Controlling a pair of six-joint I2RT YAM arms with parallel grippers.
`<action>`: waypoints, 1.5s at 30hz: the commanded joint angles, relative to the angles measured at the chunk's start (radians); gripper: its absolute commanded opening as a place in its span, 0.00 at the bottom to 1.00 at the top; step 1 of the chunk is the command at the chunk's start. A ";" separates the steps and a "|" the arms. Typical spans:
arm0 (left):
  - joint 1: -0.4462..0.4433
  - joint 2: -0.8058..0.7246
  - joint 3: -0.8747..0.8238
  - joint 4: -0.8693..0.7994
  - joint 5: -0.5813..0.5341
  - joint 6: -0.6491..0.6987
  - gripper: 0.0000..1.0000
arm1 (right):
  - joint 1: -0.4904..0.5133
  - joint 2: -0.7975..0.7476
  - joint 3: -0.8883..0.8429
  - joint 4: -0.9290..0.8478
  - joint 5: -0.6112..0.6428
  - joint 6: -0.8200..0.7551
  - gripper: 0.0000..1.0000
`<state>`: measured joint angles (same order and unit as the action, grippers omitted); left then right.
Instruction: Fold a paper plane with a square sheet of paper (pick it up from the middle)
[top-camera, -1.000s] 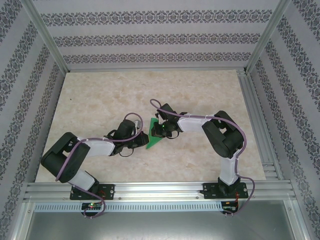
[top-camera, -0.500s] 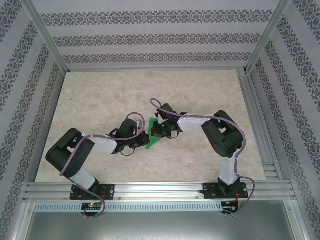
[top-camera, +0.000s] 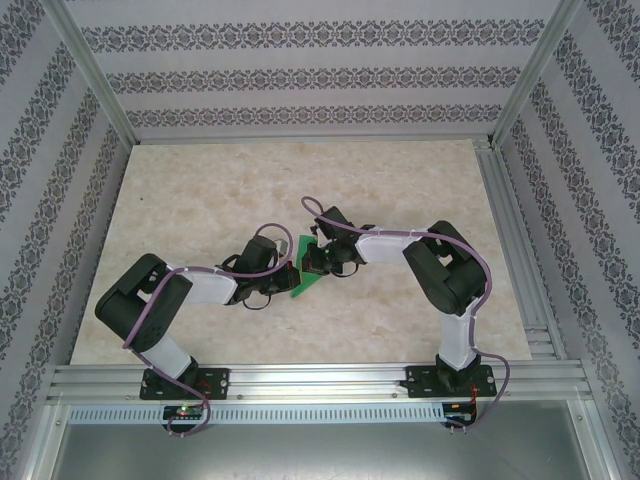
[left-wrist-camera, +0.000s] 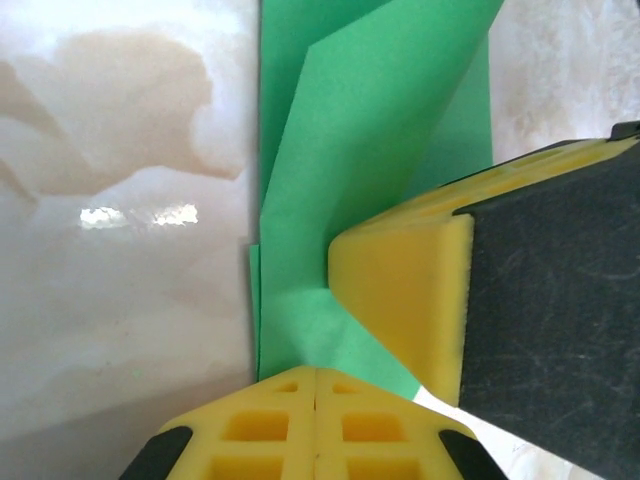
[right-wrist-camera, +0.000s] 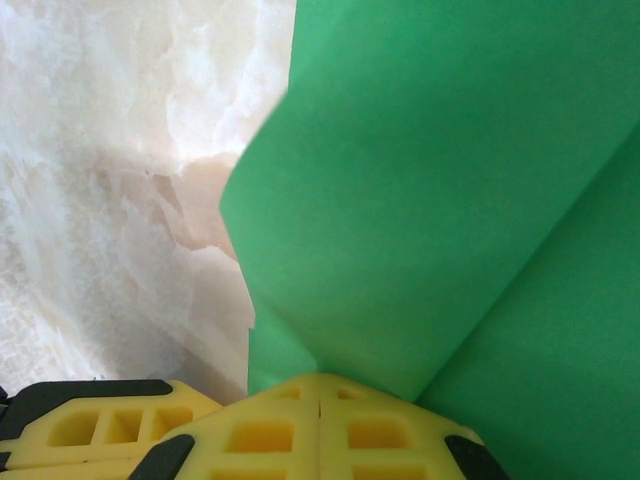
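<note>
- Pinching the green paper (top-camera: 303, 284) from both sides, the two grippers meet just left of centre in the overhead frame, with the paper between them.
- The left gripper (top-camera: 287, 277) comes in from the lower left. In its wrist view, its yellow fingertips (left-wrist-camera: 315, 372) are pressed together at the bottom edge, clamped on the paper's near edge (left-wrist-camera: 300, 340).
- From there the paper rises toward the top of the frame in layered flaps with a slanting crease.
- The right gripper (top-camera: 313, 262) reaches in from the right. In its wrist view, its fingertips (right-wrist-camera: 318, 380) are shut at the bottom centre, with a fold of the paper (right-wrist-camera: 430, 200) standing up out of them.
- That fold spreads across the right and upper part of the frame.
- In the left wrist view, a yellow pad of the right gripper (left-wrist-camera: 400, 290) lies on the paper, to the right of centre.
- Count: one piece of green paper, partly folded into a narrow pointed shape, plus two arms and two grippers.
- The table (top-camera: 200, 190) has a pale, glossy, marbled top.
- Aluminium rails (top-camera: 320, 380) run along its near edge.
- Walls (top-camera: 320, 75) with dark ornamental stripes on white close the space in at the top, left and right.
</note>
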<state>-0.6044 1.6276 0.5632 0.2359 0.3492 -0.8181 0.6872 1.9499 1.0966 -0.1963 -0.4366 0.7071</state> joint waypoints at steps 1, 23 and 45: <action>-0.008 0.029 -0.005 -0.110 -0.013 0.050 0.06 | -0.014 0.030 -0.016 0.002 0.000 -0.021 0.06; -0.012 0.058 -0.028 -0.160 0.019 0.095 0.04 | -0.121 0.029 0.137 -0.054 0.024 -0.160 0.11; -0.013 0.044 -0.028 -0.160 0.003 0.085 0.04 | -0.025 0.003 0.028 0.029 -0.030 -0.145 0.11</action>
<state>-0.6044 1.6333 0.5640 0.2333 0.3592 -0.7483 0.6575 1.9289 1.1198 -0.1970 -0.4480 0.5663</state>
